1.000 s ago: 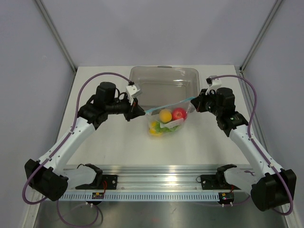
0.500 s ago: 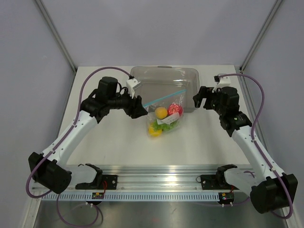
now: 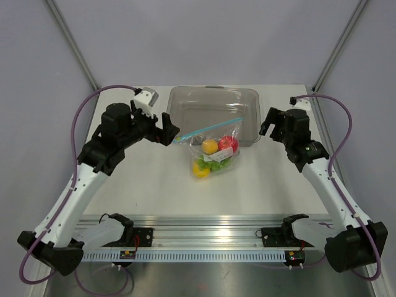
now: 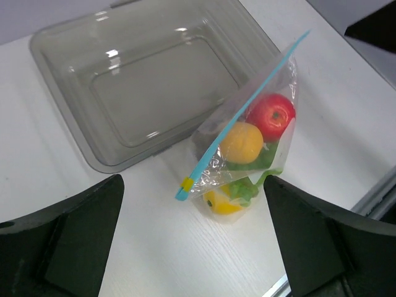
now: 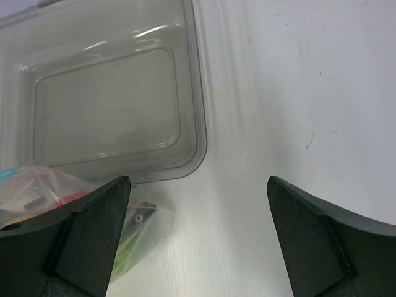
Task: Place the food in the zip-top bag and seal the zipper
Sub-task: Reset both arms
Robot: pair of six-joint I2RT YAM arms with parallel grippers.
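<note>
Clear zip-top bag (image 3: 215,150) lying between spread left pincer (image 3: 168,128) and spread right pincer (image 3: 267,122), touching neither.

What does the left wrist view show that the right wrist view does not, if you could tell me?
Only the left wrist view shows the whole zip-top bag, its teal zipper, and the red round fruit, orange round fruit and yellow round fruit inside. Only the right wrist view shows faint dark specks on the table beside the tray. Both show the tray with nothing in it and part of the bag beside it. The left gripper and right gripper each stand open in their own view.
</note>
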